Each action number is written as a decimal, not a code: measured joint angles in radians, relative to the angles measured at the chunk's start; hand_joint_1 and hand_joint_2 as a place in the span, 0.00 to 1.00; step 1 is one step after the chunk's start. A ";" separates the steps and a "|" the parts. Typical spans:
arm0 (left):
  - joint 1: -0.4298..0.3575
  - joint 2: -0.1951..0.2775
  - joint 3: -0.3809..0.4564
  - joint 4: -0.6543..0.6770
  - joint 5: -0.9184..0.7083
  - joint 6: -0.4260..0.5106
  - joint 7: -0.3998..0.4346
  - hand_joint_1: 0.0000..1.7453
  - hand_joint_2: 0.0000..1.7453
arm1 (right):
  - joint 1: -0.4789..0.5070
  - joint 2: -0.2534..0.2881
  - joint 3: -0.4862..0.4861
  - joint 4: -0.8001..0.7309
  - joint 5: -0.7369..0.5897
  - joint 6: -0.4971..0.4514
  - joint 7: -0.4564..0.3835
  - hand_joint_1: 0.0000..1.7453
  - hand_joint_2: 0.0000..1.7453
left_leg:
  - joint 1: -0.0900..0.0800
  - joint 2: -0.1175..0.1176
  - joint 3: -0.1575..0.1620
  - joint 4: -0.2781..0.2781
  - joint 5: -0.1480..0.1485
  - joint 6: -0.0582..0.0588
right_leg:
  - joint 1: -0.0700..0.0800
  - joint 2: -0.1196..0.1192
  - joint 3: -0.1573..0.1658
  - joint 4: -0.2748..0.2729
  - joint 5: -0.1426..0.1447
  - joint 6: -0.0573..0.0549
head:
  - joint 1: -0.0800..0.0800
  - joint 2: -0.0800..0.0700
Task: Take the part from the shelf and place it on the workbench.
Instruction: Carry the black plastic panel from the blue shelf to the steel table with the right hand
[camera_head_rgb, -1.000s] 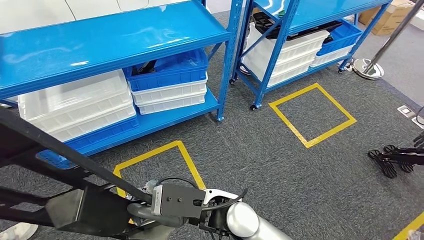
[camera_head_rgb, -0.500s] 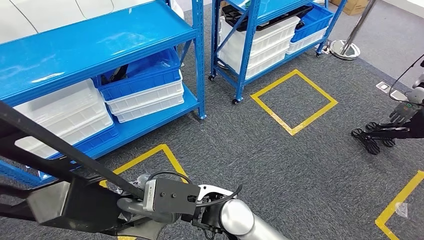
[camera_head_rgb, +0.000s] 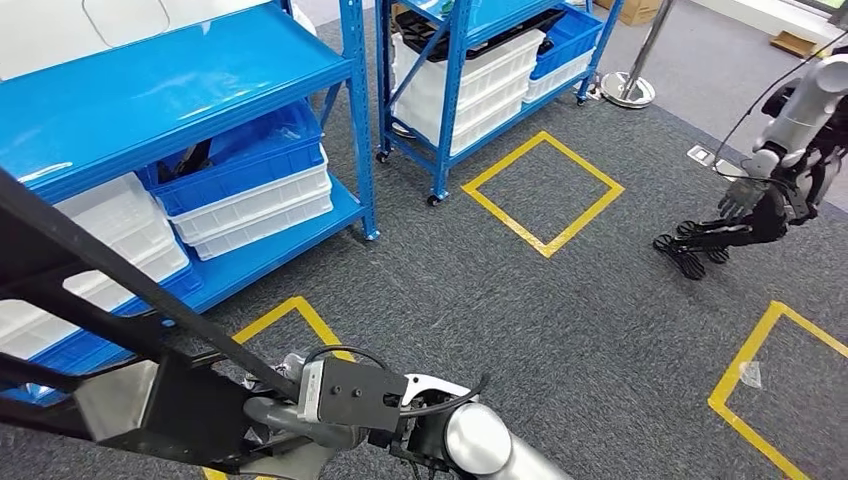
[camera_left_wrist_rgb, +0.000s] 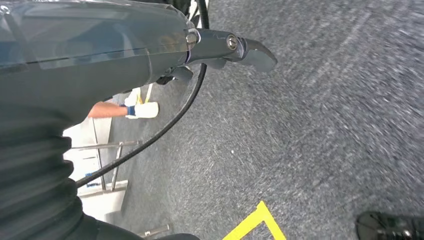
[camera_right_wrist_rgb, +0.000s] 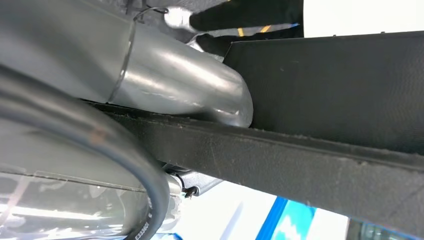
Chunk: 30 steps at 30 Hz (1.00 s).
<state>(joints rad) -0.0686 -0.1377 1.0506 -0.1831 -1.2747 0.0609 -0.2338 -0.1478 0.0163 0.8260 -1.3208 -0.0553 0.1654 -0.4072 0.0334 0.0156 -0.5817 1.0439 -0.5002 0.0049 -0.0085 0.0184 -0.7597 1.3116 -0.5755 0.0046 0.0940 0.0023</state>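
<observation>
The part is a large black frame (camera_head_rgb: 150, 410) with long bars running up to the left, low at the left of the head view. My right hand (camera_head_rgb: 275, 415) grips it at its near corner, with the silver forearm (camera_head_rgb: 480, 440) reaching in from below. In the right wrist view a silver finger (camera_right_wrist_rgb: 200, 85) lies against the part's black edge (camera_right_wrist_rgb: 325, 85). My left hand (camera_left_wrist_rgb: 100, 45) hangs over grey carpet in the left wrist view, one finger (camera_left_wrist_rgb: 250, 50) stretched out; what it holds is hidden.
A blue shelf (camera_head_rgb: 150, 90) with blue bins (camera_head_rgb: 240, 160) and white bins (camera_head_rgb: 255, 205) stands to the left, a second shelf (camera_head_rgb: 450, 60) behind it. Yellow floor squares (camera_head_rgb: 545, 185) mark the carpet. Another robot (camera_head_rgb: 780, 170) stands at the right.
The camera has turned right: shelves and floor squares slid left in the picture and more of another robot came into view. My right hand keeps its hold on the black part.
</observation>
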 joint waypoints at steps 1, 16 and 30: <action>-0.001 -0.003 0.000 0.000 0.002 0.001 0.000 0.00 1.00 | -0.002 -0.003 0.000 0.002 -0.001 0.003 0.002 1.00 0.00 | 0.000 0.010 0.001 0.000 -0.001 0.000 | -0.002 -0.004 0.001 -0.005 0.015 0.002 | 0.000 0.000; 0.000 -0.018 0.000 0.001 -0.003 -0.009 0.000 0.00 1.00 | -0.030 -0.011 -0.001 0.006 -0.012 0.005 0.022 1.00 0.00 | -0.005 -0.013 -0.112 0.273 -0.131 -0.042 | 0.008 0.013 0.151 -0.297 0.127 -0.044 | -0.007 0.000; -0.002 -0.020 0.013 0.001 0.012 0.004 0.004 0.00 1.00 | -0.049 -0.017 0.002 0.006 -0.013 0.007 0.019 1.00 0.00 | 0.000 -0.004 0.000 -0.001 0.003 -0.002 | 0.003 -0.001 0.002 -0.010 0.003 -0.005 | 0.000 0.001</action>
<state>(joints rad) -0.0708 -0.1579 1.0632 -0.1820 -1.2632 0.0646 -0.2303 -0.1968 -0.0010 0.8276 -1.3147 -0.0686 0.1727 -0.3884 0.0335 0.0118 -0.5820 1.0430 -0.4973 0.0027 -0.0050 0.0179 -0.7575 1.3017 -0.5729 -0.0005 0.0942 0.0031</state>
